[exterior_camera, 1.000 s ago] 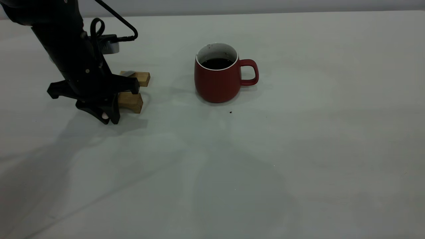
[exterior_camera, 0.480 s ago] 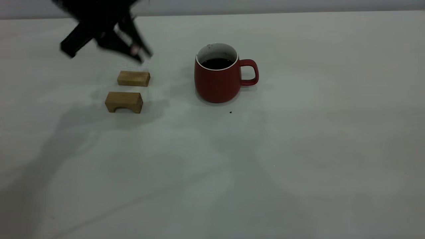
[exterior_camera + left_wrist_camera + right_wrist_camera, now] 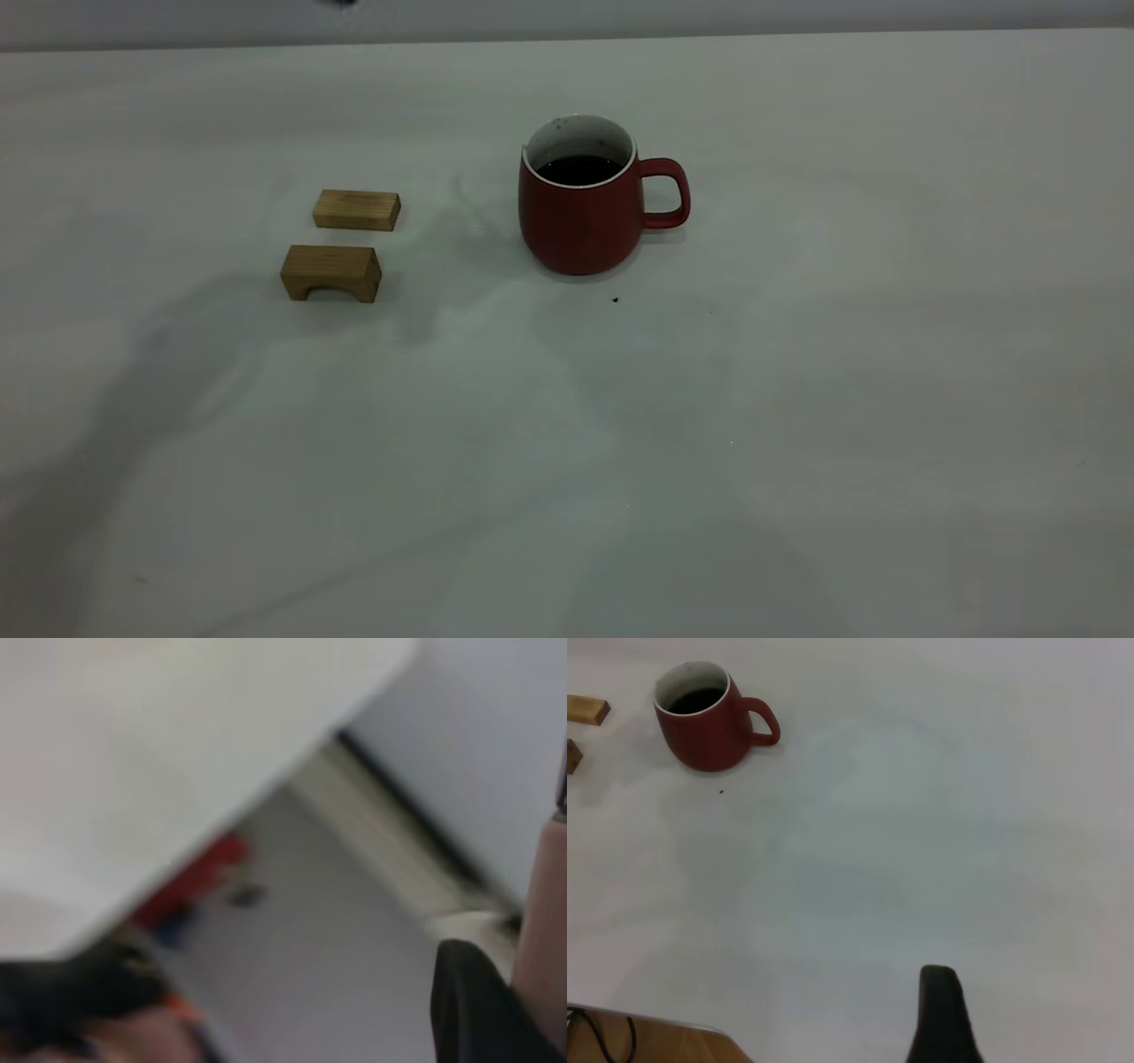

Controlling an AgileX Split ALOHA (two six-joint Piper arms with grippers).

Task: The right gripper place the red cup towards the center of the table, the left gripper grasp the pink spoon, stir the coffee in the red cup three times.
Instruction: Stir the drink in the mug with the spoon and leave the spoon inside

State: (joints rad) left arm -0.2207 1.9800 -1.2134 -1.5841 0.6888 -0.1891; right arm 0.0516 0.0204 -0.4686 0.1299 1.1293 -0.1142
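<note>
The red cup [image 3: 580,213] stands upright near the middle of the table [image 3: 797,399], handle to the right, with dark coffee [image 3: 580,168] inside; it also shows in the right wrist view as the red cup [image 3: 704,722]. My left gripper [image 3: 518,992] is lifted out of the exterior view. A black finger [image 3: 469,1010] presses against the pink spoon [image 3: 545,912], whose handle alone shows. My right gripper [image 3: 1036,1028] hovers high over the table's near right, far from the cup. One finger [image 3: 942,1010] is visible with bare table on both sides.
Two wooden blocks lie left of the cup: a flat one [image 3: 356,210] and an arched one [image 3: 331,272]. A small dark speck [image 3: 615,299] sits just in front of the cup. The left wrist view looks past the table edge [image 3: 266,806] to the floor.
The left gripper rose from the wooden blocks with the pink spoon, swung up and back, and left the exterior view. Cup and blocks have not moved.
</note>
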